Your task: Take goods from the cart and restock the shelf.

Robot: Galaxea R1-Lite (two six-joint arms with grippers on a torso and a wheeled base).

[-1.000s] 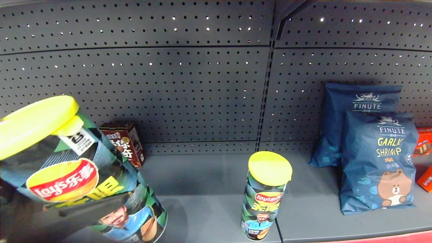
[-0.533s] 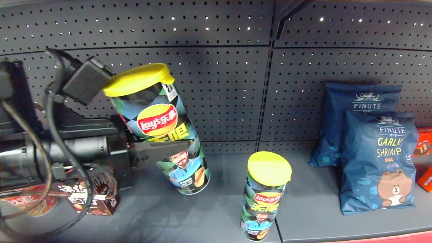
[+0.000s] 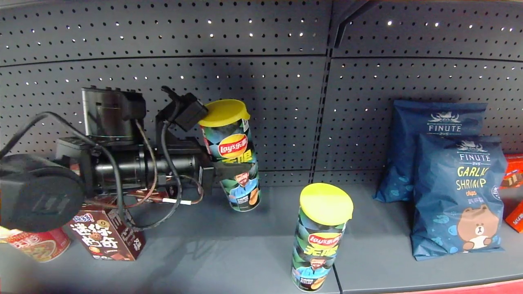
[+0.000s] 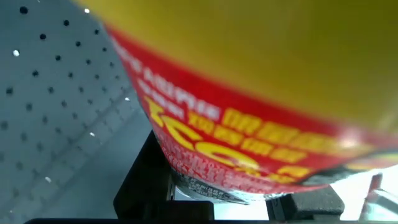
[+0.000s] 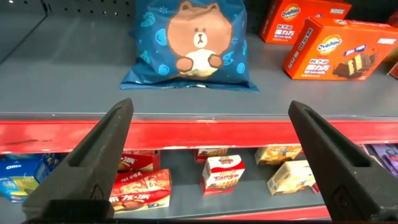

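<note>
Left tool (image 3: 235, 168) is clenched around the tilted chip can (image 3: 229, 134), near the shelf (image 3: 245, 253) rear panel. Right tool (image 5: 211, 107) is released wide and holds nothing.

You face dark perforated back panel (image 3: 286, 102), light pinpricks showing through holes. Slotted upright (image 3: 321, 122) right of centre. Grey shelf (image 3: 245, 253) below; red strip (image 5: 199, 134) along near edge.

- The chip can (image 4: 249, 93) sits so close to the left wrist camera that its print is blurred (lid and base both cut off).
- The red cup (image 3: 34, 245) is cropped by the head view's left edge.
- The orange boxes (image 3: 514, 173) run past the head view's right edge.
- The rear blue bag (image 3: 425, 122) is partly hidden behind the front blue bag (image 3: 457, 196).
</note>
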